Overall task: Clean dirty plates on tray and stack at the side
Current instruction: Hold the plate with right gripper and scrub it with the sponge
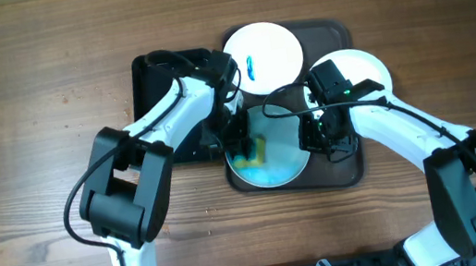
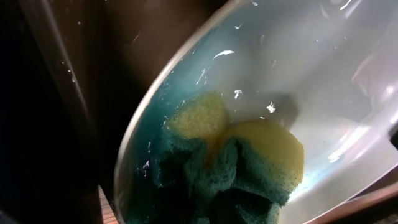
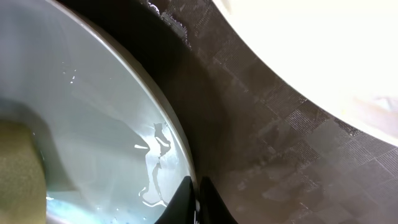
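Pressed close to the left wrist lens, a yellow-and-green sponge [image 2: 239,165] lies bunched on the front plate [image 2: 311,74], in a wet blue film. From above you can see the left gripper [image 1: 246,147] down on that sponge, jaws clamped on it so that it folds in the middle. The front plate sits in the near left part of the tray [image 1: 348,172]. The right gripper [image 3: 196,190] has this plate's right rim pinched between its jaws. Behind it, at the tray's far left, the back plate [image 1: 268,49] carries a blue smear. The right plate [image 1: 367,68], plain white, lies over the tray's far right corner, partly under the right arm. A black tray [image 1: 151,80] lies just beside the tray on the left, on the wooden table [image 1: 29,106].
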